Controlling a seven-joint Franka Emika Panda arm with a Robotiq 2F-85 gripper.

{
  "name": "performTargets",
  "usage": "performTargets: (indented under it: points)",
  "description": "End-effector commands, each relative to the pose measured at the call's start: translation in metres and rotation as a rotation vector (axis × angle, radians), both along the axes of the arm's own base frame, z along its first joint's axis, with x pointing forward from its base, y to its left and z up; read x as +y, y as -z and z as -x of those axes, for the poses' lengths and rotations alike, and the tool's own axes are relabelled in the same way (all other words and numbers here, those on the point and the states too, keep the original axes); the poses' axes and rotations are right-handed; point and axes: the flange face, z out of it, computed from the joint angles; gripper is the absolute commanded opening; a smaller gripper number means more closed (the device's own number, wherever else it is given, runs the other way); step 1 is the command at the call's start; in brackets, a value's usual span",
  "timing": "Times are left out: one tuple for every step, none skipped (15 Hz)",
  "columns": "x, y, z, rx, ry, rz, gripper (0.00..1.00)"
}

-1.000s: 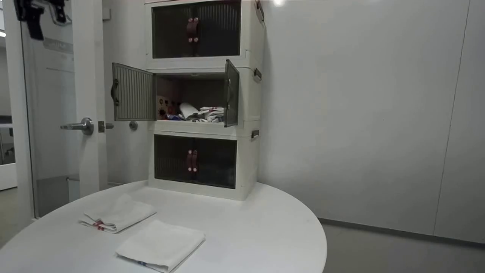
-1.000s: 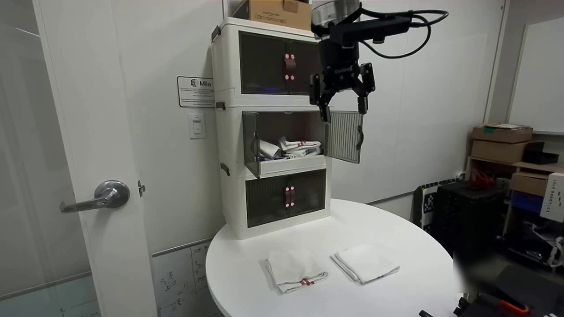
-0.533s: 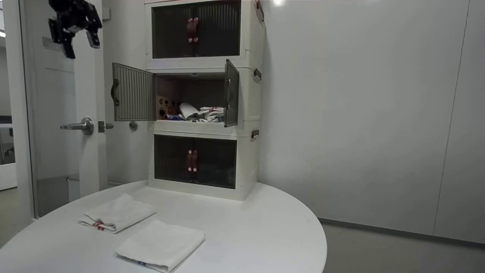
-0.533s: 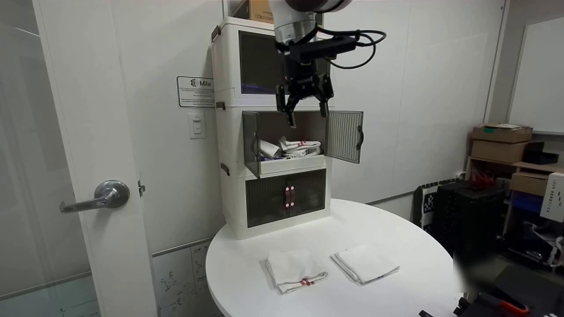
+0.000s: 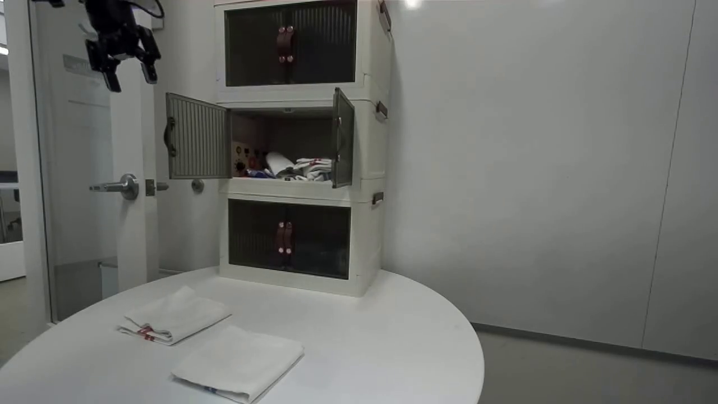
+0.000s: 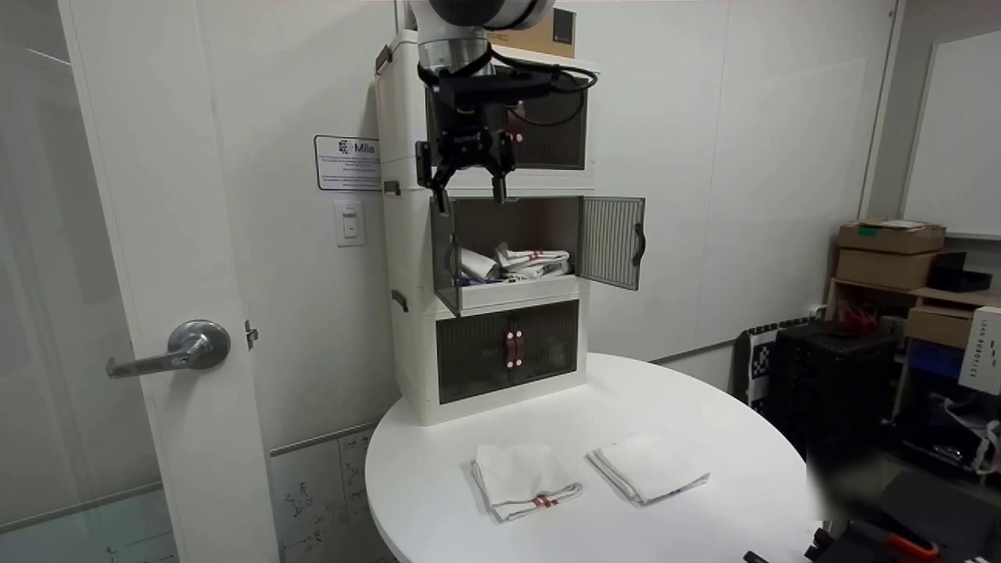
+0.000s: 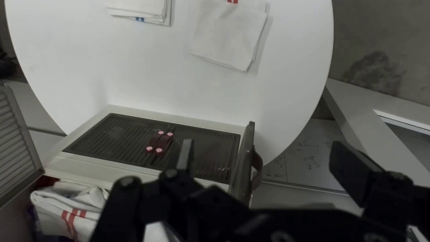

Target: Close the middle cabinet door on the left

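The middle cabinet door on the left (image 5: 199,137) is a grey ribbed panel standing open, out from the cabinet's left edge, with a dark handle. It appears nearly edge-on in an exterior view (image 6: 443,266). In the wrist view this door (image 7: 243,161) stands edge-on between the fingers in the picture, its handle (image 7: 258,166) to the right. My gripper (image 6: 471,202) is open and empty, near the height of the door's top. It also shows in an exterior view (image 5: 132,83), left of and above the door. I see no contact.
The twin middle door (image 6: 614,242) is also open. White cloths (image 6: 536,262) lie in the middle tier. The lower doors (image 5: 289,238) and upper doors (image 5: 290,44) are shut. Two folded white cloths (image 5: 174,315) (image 5: 241,362) lie on the round white table (image 5: 392,336).
My gripper has come across from the right to above the left door in an exterior view, and has moved right and down in another. It stays open. Both middle doors have not moved.
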Motion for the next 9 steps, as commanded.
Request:
performTargets:
  points:
    - [0.012, -0.006, -0.037, -0.098, 0.055, 0.015, 1.0]
    - [0.012, -0.006, -0.044, -0.139, 0.096, 0.031, 1.0]
    - [0.011, -0.004, -0.052, -0.176, 0.134, 0.05, 1.0]
    - [0.01, -0.002, -0.058, -0.206, 0.163, 0.069, 1.0]
    - [0.009, 0.0, -0.064, -0.233, 0.19, 0.09, 1.0]
    - [0.008, 0.001, -0.069, -0.258, 0.216, 0.113, 1.0]
    - [0.008, 0.004, -0.073, -0.274, 0.236, 0.135, 1.0]
    - [0.006, 0.007, -0.077, -0.278, 0.256, 0.159, 1.0]
    - [0.005, 0.01, -0.08, -0.282, 0.275, 0.181, 1.0]
